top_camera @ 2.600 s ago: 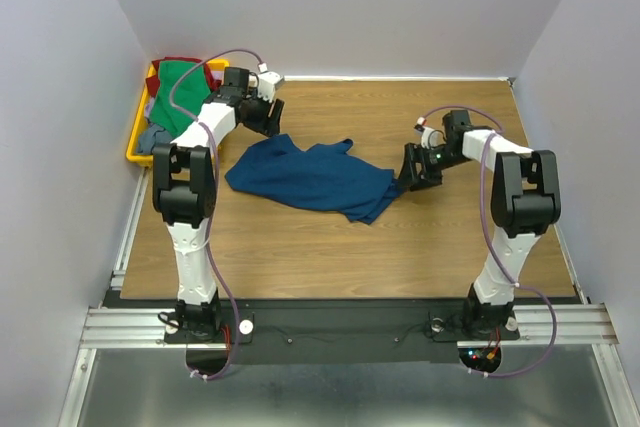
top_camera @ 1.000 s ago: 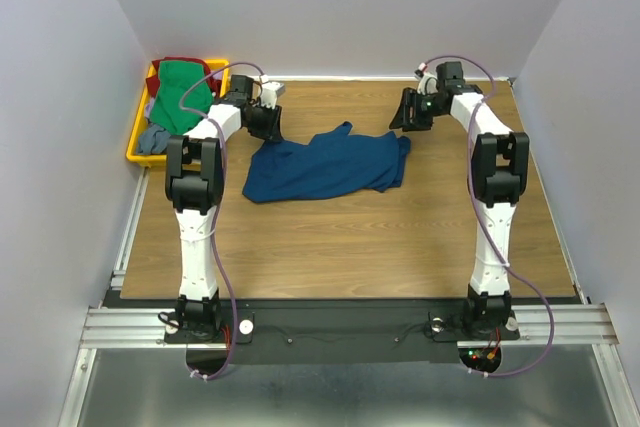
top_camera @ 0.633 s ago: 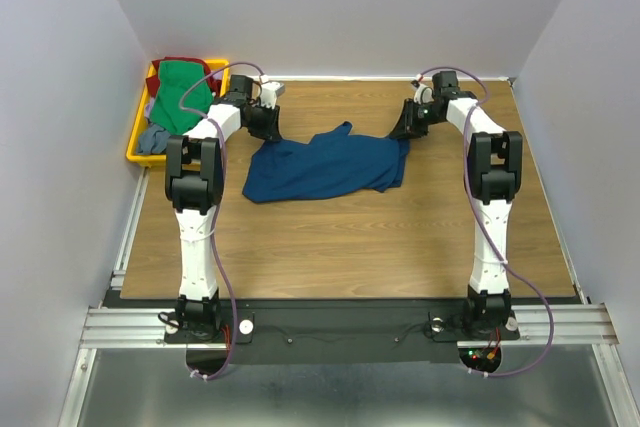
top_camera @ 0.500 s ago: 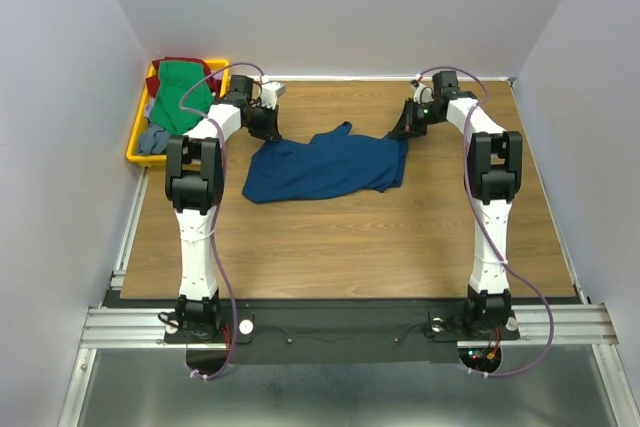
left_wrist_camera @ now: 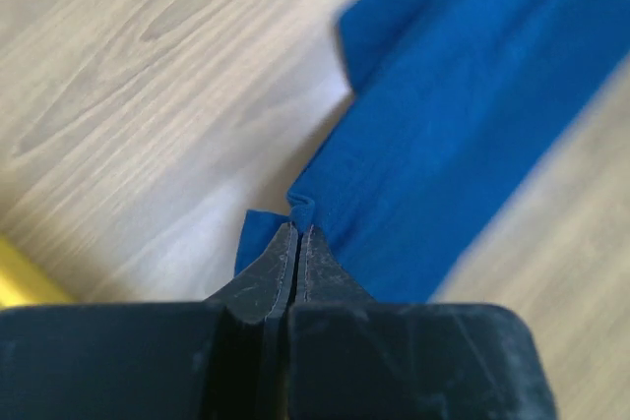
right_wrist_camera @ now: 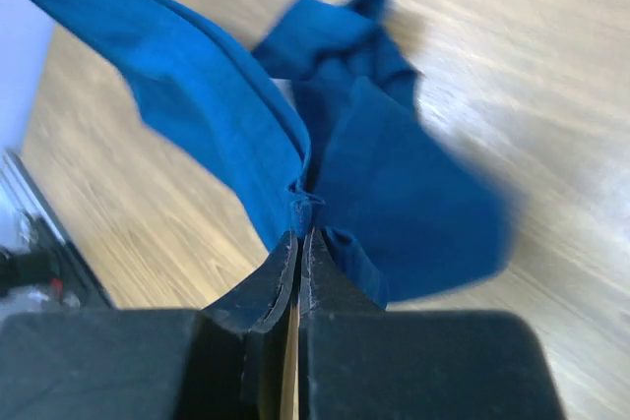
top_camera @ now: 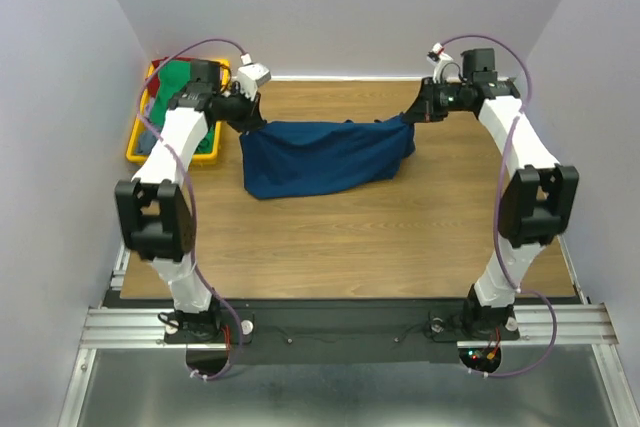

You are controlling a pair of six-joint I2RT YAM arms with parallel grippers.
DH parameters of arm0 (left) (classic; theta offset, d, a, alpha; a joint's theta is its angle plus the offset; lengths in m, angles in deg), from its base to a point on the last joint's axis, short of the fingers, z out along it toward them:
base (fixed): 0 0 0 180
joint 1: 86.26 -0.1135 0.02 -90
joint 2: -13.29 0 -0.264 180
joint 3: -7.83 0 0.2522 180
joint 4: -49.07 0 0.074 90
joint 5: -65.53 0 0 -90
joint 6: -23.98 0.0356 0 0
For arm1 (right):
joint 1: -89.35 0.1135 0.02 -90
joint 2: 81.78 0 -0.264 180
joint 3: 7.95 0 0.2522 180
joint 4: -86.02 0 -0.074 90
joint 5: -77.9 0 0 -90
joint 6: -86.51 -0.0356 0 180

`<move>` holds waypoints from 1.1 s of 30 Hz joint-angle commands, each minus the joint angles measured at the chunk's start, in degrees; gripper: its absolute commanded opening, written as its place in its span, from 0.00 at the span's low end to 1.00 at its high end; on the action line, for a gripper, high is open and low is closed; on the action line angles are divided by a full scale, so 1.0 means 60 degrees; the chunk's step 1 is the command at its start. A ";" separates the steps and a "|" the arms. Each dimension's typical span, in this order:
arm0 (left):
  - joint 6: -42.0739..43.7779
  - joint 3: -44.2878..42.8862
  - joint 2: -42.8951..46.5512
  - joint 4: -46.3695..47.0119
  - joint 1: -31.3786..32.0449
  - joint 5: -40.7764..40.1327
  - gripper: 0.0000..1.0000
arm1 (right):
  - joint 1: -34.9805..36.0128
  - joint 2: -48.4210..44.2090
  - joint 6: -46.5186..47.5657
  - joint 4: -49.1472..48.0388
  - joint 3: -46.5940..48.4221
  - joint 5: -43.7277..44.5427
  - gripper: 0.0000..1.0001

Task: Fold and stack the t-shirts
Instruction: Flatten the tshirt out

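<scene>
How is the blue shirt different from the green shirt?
The blue shirt hangs stretched between the left gripper and right gripper, both pinched shut on it; the green shirt lies bunched in the yellow tray. The blue shirt is in plain view; the green shirt is partly hidden behind the left arm. Both are soft cloth.

Seen from above, the left arm (top_camera: pixel 172 137) covers most of the yellow tray (top_camera: pixel 134 144) and part of the green t-shirt (top_camera: pixel 176 77) in it. In both wrist views the blue t-shirt (left_wrist_camera: pixel 463 95) smears into blur on the right and in the left one is cut off by the frame edge. Its pinched fold vanishes between the jaws.
</scene>
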 commanded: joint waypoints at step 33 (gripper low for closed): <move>0.3036 0.5968 0.3646 0.1648 0.0866 -0.0277 0.52 | 0.0593 0.0658 0.2062 0.1271 -0.0981 0.3141 0.72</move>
